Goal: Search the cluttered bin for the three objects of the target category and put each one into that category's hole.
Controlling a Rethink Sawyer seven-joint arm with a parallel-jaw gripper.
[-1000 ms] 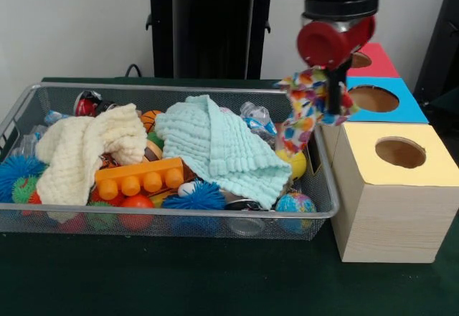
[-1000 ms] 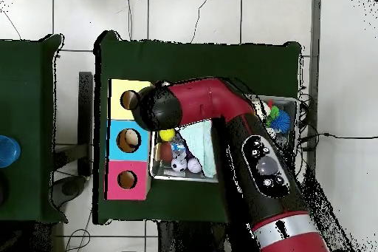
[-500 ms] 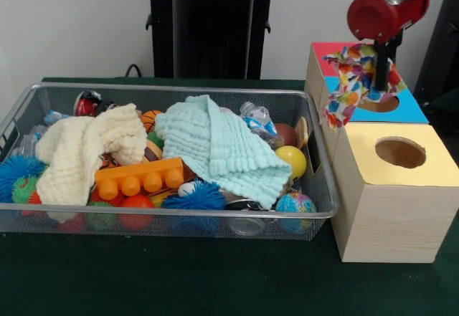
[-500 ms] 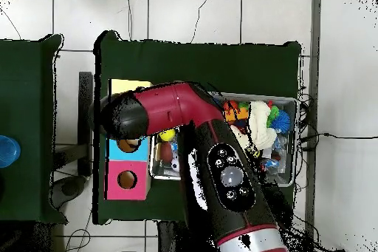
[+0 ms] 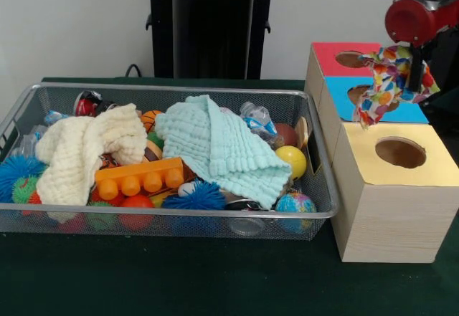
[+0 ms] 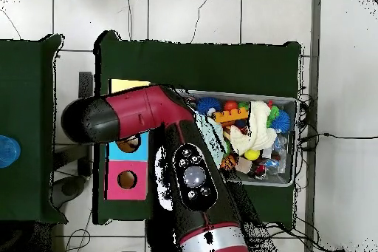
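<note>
The gripper (image 5: 411, 72), at the upper right of the front view, holds one spotted fabric piece (image 5: 387, 81) above the yellow box's hole (image 5: 400, 152), not yet dropped; two other pieces show in the bin (image 5: 179, 219).

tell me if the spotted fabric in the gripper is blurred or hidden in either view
Front view: the spotted fabric hangs from the gripper fairly sharp, its spots readable, evenly lit without glare. Overhead view: the red arm covers it completely, also hiding most of the yellow box.
</note>
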